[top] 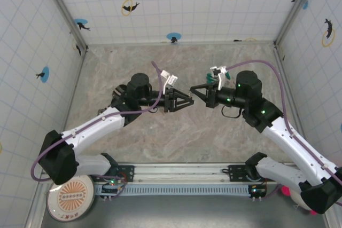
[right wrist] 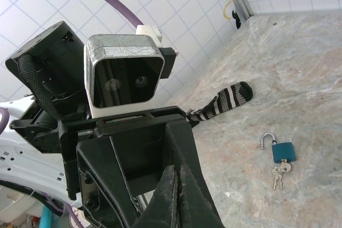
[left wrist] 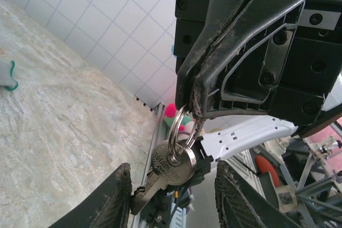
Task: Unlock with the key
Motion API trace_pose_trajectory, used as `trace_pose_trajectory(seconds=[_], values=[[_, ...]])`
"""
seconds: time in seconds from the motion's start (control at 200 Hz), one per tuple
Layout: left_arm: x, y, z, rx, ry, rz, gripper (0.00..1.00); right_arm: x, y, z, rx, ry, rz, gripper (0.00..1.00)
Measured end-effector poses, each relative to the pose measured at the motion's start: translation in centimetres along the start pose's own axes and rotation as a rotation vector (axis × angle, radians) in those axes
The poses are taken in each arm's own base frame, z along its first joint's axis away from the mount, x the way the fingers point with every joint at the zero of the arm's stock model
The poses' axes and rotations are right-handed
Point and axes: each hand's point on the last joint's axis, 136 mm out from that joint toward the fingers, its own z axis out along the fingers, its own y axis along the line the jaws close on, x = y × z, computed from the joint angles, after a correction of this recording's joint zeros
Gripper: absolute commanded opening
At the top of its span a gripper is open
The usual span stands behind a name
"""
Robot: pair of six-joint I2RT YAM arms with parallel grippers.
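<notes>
Pinched steel ring (left wrist: pixel 177 131) of flat silver metal key (left wrist: pixel 172 165) in right gripper (left wrist: pixel 196 108) jaws; straddled key with left gripper (left wrist: pixel 173 186) jaws apart.

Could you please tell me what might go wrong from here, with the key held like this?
The key dangles from the key ring, so the left gripper, open around it, may close on it askew.
The right gripper pinches the ring at its very tips; a tug could pull it free and drop the key.
The grippers are nearly tip to tip and could collide.
</notes>
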Motion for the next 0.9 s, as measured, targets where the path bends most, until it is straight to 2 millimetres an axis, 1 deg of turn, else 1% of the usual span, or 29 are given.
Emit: trace_pose_trajectory(seconds=[0.1,0.2,0.245,0.305,0.36,0.445,0.5,0.651,0.841,0.896], values=[[0.0,0.1,-0.1,-0.01,0.002,-0.002,0.31,-0.1,-0.2,-0.1,0.005,-0.004,0.002,0.0],[0.1,0.1,-0.2,-0.017,0.007,-0.01,0.29,-0.2,-0.3,-0.1,0.01,-0.007,0.003,0.0],[0.2,0.1,-0.2,-0.02,0.01,-0.012,0.25,-0.2,-0.4,-0.1,0.011,-0.008,0.004,0.0],[0.3,0.3,-0.2,-0.026,0.012,-0.012,0.25,-0.3,-0.4,-0.1,0.011,-0.008,0.003,0.0],[0.4,0.4,-0.2,-0.032,0.014,-0.012,0.27,-0.2,-0.4,-0.1,0.011,-0.008,0.004,0.0],[0.6,0.7,-0.2,-0.045,0.019,-0.016,0.32,-0.2,-0.4,-0.1,0.01,-0.007,0.004,0.0],[0.8,0.9,-0.2,-0.055,0.023,-0.023,0.38,-0.2,-0.4,-0.1,0.011,-0.008,0.004,0.0],[0.8,1.2,-0.2,-0.072,0.023,-0.022,0.39,-0.2,-0.3,-0.1,0.007,-0.006,0.007,0.0],[0.2,0.8,-0.3,-0.068,0.01,-0.007,0.5,-0.1,-0.2,-0.1,0.0,-0.002,0.019,0.0],[0.0,0.7,-0.2,-0.065,0.005,-0.005,0.5,-0.1,-0.1,-0.1,-0.004,0.0,0.022,0.0]])
